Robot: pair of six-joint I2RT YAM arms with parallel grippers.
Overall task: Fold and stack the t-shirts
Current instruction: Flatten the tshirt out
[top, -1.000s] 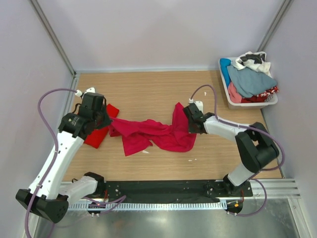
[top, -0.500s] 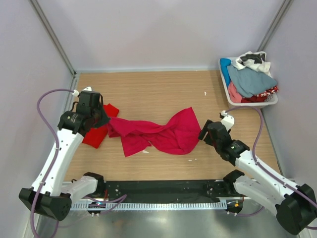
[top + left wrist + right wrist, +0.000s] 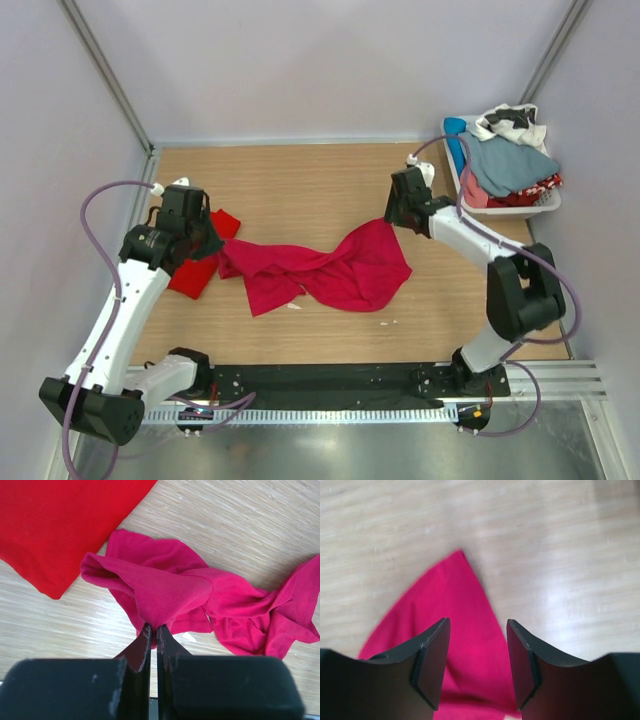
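Note:
A deep crimson t-shirt [image 3: 320,270] lies crumpled and stretched across the middle of the wooden table. Its left end is pinched up in my left gripper [image 3: 154,626], which is shut on a fold of the crimson cloth [image 3: 165,590]. A scarlet t-shirt [image 3: 196,275] lies folded flat at the left, partly under the left arm, and it fills the upper left of the left wrist view [image 3: 55,525]. My right gripper [image 3: 393,222] hovers open over the crimson shirt's pointed far-right corner [image 3: 445,595], with nothing between its fingers.
A white basket [image 3: 505,210] heaped with mixed clothes stands at the back right corner. Small white scraps [image 3: 385,323] lie on the wood in front of the crimson shirt. Walls close the table in at the left, back and right.
The right gripper opened and let go of the crimson shirt's right end, which dropped flat. The right arm swung away and came back above that corner. The left gripper kept its hold.

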